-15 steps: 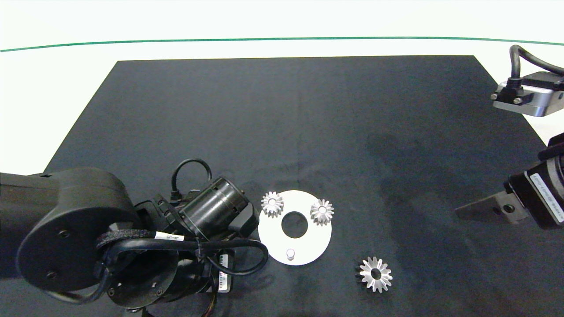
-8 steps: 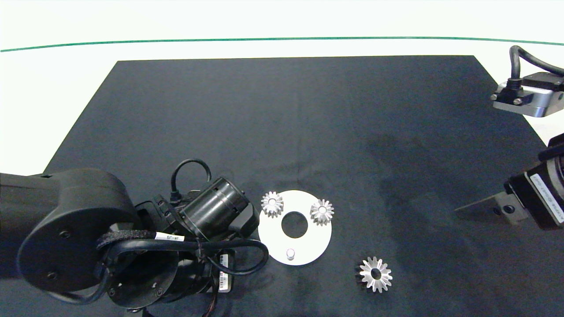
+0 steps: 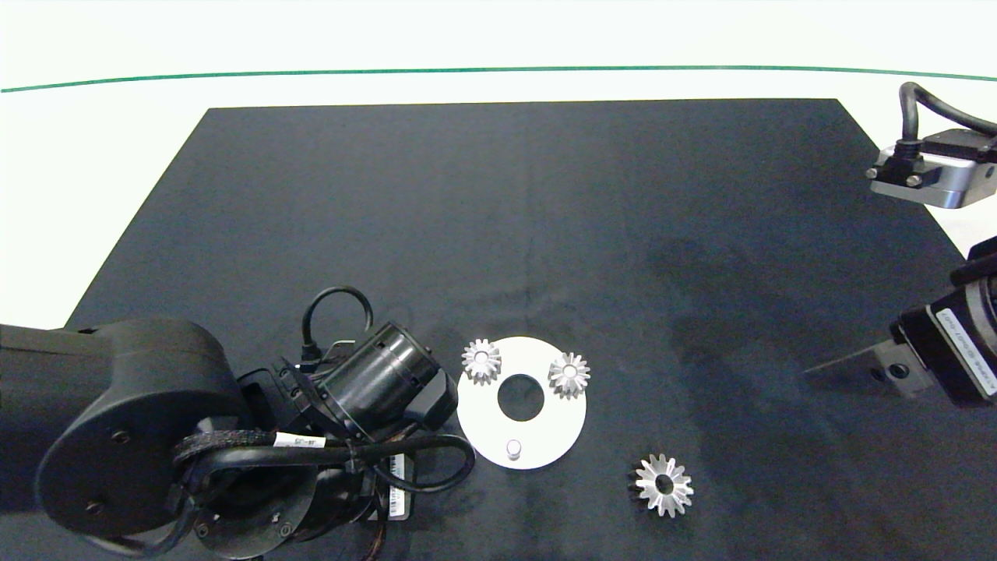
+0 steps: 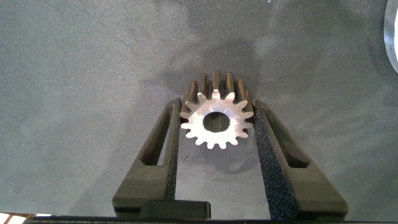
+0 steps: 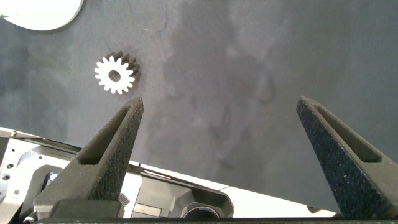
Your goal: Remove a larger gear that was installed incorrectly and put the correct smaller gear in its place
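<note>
In the left wrist view a smaller gear (image 4: 216,122), silver with short blunt teeth, sits between the fingers of my left gripper (image 4: 217,107), which is shut on it just above the dark mat. In the head view the left arm (image 3: 156,436) hides this gripper and its gear. The white round plate (image 3: 545,436) carries two other small gears (image 3: 480,361) (image 3: 569,375) and a bare peg (image 3: 513,448). The larger gear (image 3: 664,485) (image 5: 115,74), with long spiky teeth, lies on the mat to the right of the plate. My right gripper (image 5: 221,106) (image 3: 857,366) hangs open and empty at the right edge.
A black mat (image 3: 514,218) covers most of the white table. The plate has a round centre hole (image 3: 520,396). Its edge shows in both wrist views (image 4: 392,31) (image 5: 37,12). The right arm's wrist camera (image 3: 935,175) juts in at the upper right.
The left arm has shifted slightly toward the table's near edge. The right gripper has not moved. The gears and plate have not moved.
</note>
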Controlling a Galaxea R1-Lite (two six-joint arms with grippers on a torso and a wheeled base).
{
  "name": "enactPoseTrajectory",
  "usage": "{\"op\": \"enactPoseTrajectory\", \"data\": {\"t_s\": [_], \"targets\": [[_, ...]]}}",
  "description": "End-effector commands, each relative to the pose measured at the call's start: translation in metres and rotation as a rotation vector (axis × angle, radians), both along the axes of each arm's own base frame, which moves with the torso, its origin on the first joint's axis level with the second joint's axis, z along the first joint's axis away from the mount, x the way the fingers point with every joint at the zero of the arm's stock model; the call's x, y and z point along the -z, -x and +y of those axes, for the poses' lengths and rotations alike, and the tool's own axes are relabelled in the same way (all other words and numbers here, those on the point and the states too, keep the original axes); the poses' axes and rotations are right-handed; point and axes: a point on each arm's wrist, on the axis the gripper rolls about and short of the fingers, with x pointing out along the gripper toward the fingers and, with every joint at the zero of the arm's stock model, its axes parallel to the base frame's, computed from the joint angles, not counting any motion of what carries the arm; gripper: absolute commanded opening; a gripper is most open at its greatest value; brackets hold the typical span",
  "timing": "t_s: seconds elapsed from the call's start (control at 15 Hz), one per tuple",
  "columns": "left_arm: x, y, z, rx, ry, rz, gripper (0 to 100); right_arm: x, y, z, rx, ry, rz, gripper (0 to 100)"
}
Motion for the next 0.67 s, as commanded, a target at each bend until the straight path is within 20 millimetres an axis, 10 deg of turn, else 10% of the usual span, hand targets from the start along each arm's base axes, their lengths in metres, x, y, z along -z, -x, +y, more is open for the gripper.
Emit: {"op": "enactPoseTrajectory", "data": {"t_s": [0.07,0.67], "targets": [[0.002,0.0,0.0,-0.002,-0.009,0.011,22,0.001,0.0,0.0,0.001,0.005,0.006,100],[-0.014,0.01,-0.003,0.061,0.019,-0.034,5,-0.001,0.002,-0.001,0.0,-0.001,-0.001,100]]}}
